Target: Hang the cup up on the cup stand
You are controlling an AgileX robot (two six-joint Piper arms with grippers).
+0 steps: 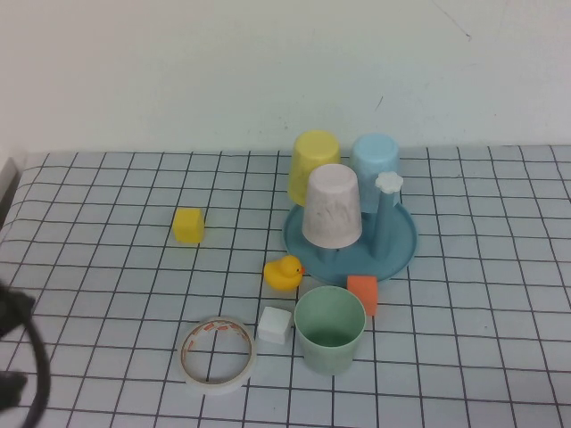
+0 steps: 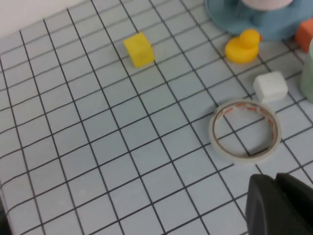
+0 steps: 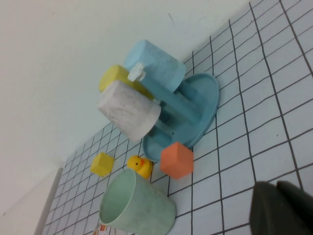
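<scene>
Nearest the left gripper [image 2: 279,205], closed and empty at the table's near-left corner, lies the tape roll [image 2: 245,130] flat on the grid cloth. Just past the tape sits a white cube [image 2: 270,86], then the duck [image 2: 242,46], with a yellow cube [image 2: 140,49] off to the far side, well apart. None of these matter for the task; they read as clutter to steer around.

Right gripper [image 3: 283,208] is also closed, holding nothing, and out of the high view; it seems parked low on the near-right side. From it, the cup [image 3: 138,206] is the closest task thing, ahead and toward the left arm's side, upright with its mouth up, free on the table. An orange cube [image 3: 176,160] stands between cup and stand [image 3: 203,105], near both.

Beyond the cup, the stand's tray [image 1: 403,249] holds three cups already hung mouth-down on pegs: whitish cup [image 1: 333,206] in front, yellow cup [image 1: 314,165] and blue cup [image 1: 374,162] behind. Flower-tipped peg [image 1: 387,183] is bare, likely the free spot.

Cup is mouth-up, so it probably needs flipping before it goes on. Neither gripper is near it yet; the right looks better placed.
</scene>
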